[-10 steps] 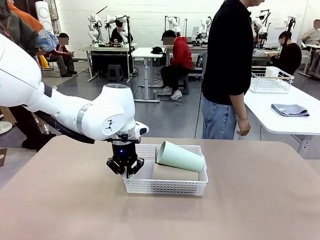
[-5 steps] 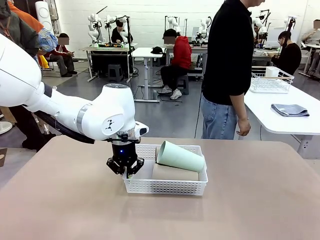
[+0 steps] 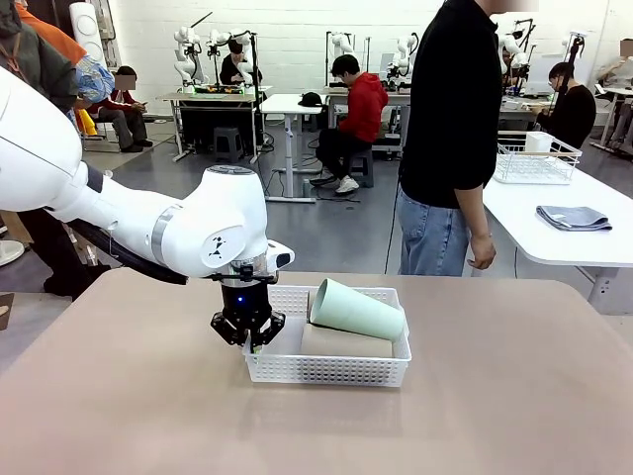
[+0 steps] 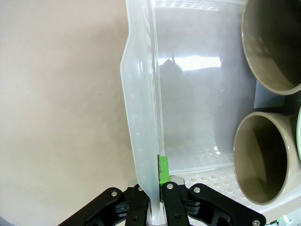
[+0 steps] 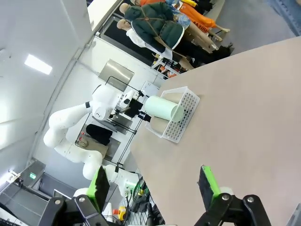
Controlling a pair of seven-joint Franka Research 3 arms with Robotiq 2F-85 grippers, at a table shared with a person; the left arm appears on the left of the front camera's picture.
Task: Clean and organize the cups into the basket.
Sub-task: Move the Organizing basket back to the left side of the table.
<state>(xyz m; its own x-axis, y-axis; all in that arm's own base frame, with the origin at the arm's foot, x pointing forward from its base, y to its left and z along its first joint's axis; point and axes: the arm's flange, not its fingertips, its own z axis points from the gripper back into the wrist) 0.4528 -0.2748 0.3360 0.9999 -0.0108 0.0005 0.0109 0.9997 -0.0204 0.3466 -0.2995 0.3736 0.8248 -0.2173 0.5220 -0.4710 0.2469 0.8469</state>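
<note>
Front view shows nothing has shifted: the left gripper point(image 3: 248, 339) stays clamped on the shallow white lattice plastic basket point(image 3: 297, 368) rim, tan and mint cups point(image 3: 356, 310) already inside, so only positioning remains, while the right gripper point(image 5: 155, 186) stands open.

A shallow white plastic basket point(image 3: 326, 368) with fine lattice sides sits on a plain matte beige table point(image 3: 495, 396). Inside the basket, a pale mint green tapered cup point(image 3: 356, 310) lies on top of tan-brown matte cups point(image 3: 346, 343). At the basket's left wall is a black gripper point(image 3: 247, 341) with green pads on a glossy white arm point(image 3: 188, 233).
</note>
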